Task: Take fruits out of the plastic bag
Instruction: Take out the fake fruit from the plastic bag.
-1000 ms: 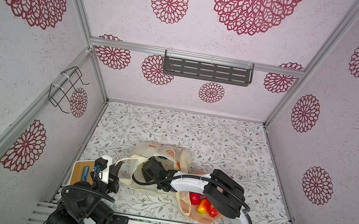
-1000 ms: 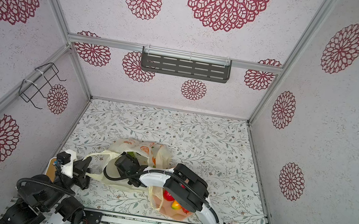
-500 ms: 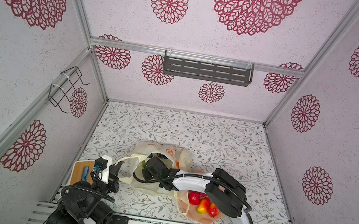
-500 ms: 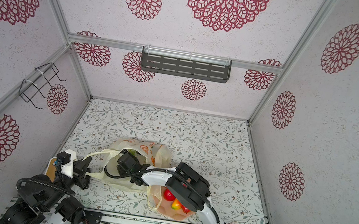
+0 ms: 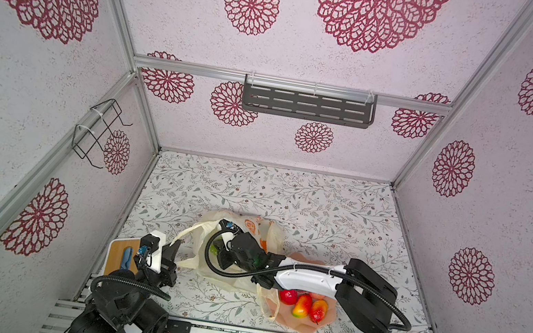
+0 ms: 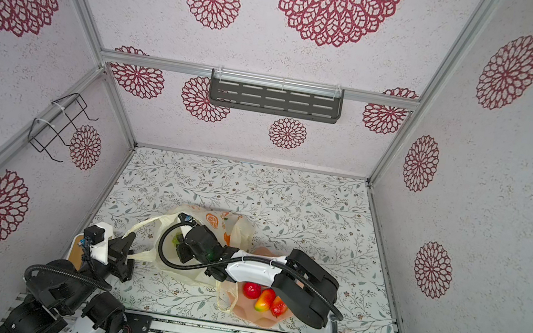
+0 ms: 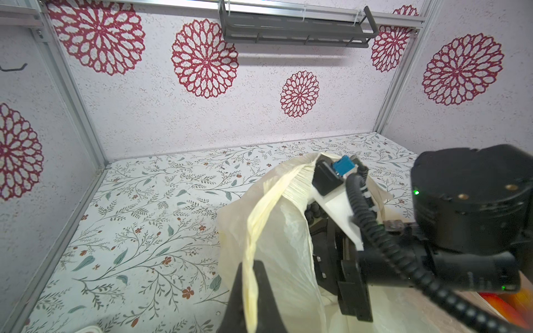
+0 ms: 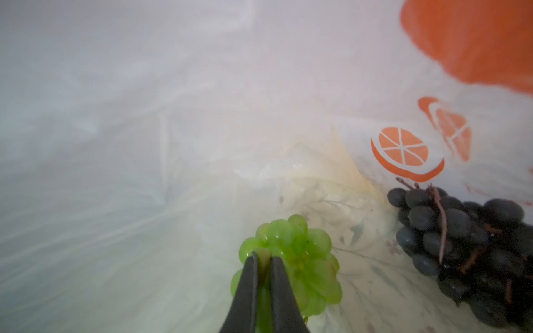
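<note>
Partly done: glossy red fruits (image 5: 288, 296) fill the wavy pink bowl (image 5: 304, 328); right gripper (image 8: 263, 256) pinches green plastic grapes (image 8: 300, 253) inside the crinkly cream bag (image 7: 277, 230), black grapes (image 8: 461, 239) await; left gripper (image 7: 249, 265) clamps its handle (image 7: 250, 239).

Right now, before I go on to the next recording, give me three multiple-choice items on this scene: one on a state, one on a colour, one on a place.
1. The left gripper is: A open; B shut on nothing; C shut on a handle of the bag.
2. The grape bunch in the right gripper is: A green; B dark purple; C red.
3. The dark grapes lie: A in the left gripper; B inside the bag; C on top of the bag.
Answers: C, its jaws pinch the cream handle; A, the pinched bunch is green; B, bag film surrounds them.
</note>
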